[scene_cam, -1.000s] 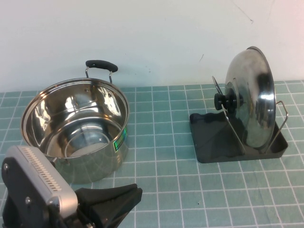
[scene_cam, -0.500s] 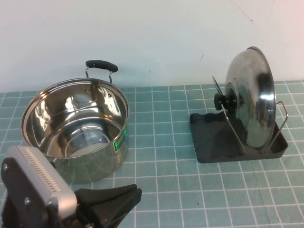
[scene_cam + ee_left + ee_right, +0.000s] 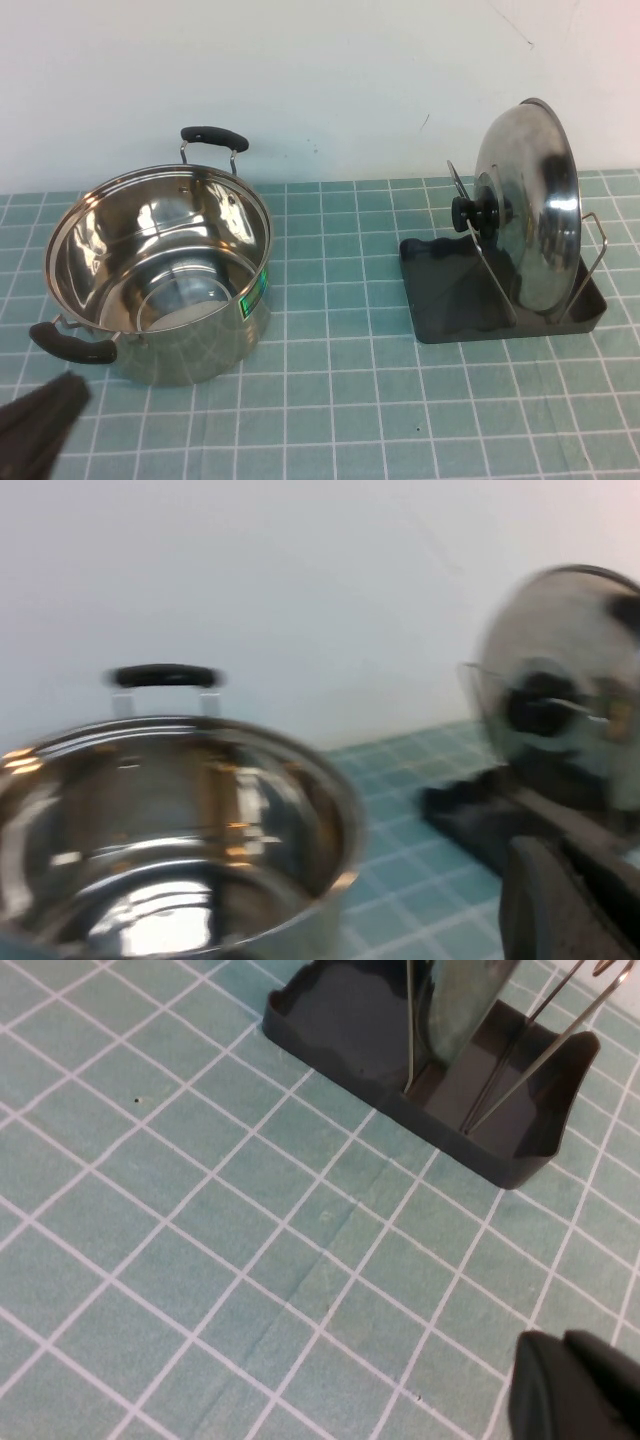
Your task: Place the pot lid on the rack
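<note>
A: What differs from a moment ago?

B: The left arm has pulled back. Its grey wrist housing and black fingers filled the near left corner of the high view; now only a dark blurred tip of the left gripper [image 3: 35,420] shows there, and the pot's [image 3: 160,275] near black handle [image 3: 72,346] is uncovered. That gripper is clenched, holding nothing. Pot, lid and rack sit just as they did.

A: And the lid?

B: The pot lid [image 3: 528,215] stands on edge in the rack [image 3: 440,305], tilted slightly, propped between upright wire loops [image 3: 590,262]. Its black knob [image 3: 470,213] faces the pot. It is domed, see-through glass with a steel rim. The rack is a dark grey matte plastic tray, rectangular, with thin silver wires.

A: The right gripper?

B: The right gripper [image 3: 575,1390] appears only in its wrist view, as black rounded fingertips above the mat, near the rack's [image 3: 500,1125] corner but apart from it. They look pressed together and hold nothing.

A: Room to move?

B: The pot and rack are well apart, with bare green gridded mat [image 3: 340,330] between them and across the near side. The rack lies near the right edge of the high view; a pale wall stands close behind both.
</note>
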Controlling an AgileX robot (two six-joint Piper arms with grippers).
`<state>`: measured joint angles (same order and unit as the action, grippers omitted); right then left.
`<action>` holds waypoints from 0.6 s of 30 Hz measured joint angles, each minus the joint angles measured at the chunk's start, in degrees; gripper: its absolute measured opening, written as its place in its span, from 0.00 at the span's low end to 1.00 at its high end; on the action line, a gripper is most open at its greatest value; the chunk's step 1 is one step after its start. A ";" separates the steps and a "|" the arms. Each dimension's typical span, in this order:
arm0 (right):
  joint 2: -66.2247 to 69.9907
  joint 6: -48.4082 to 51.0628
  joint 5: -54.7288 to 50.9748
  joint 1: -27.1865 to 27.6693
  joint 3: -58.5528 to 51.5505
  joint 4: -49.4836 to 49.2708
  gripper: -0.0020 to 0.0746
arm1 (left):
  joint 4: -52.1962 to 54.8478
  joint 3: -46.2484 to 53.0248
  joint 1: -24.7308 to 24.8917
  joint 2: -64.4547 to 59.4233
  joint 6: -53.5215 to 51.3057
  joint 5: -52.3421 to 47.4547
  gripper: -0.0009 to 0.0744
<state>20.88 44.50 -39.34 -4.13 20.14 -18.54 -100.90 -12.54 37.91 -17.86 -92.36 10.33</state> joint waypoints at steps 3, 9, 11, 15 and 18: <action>0.00 0.00 0.00 0.00 0.00 0.00 0.03 | 0.12 2.90 -8.39 4.37 -0.13 -1.63 0.01; 0.00 0.00 0.00 0.00 0.00 0.00 0.03 | 0.34 5.59 -23.63 12.33 -0.13 -4.06 0.01; 0.00 0.00 0.00 0.00 0.00 0.00 0.03 | 0.57 5.59 -28.69 13.80 -0.13 -5.16 0.01; 0.00 0.00 0.00 0.00 0.00 0.00 0.03 | 0.83 5.69 -33.32 14.37 -0.13 -6.72 0.01; 0.00 0.00 0.00 0.00 0.00 0.00 0.03 | 1.03 5.69 -33.82 14.46 -0.13 -7.23 0.01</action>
<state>20.88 44.50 -39.34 -4.13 20.14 -18.54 -99.88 -6.85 4.09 -3.40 -92.49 3.10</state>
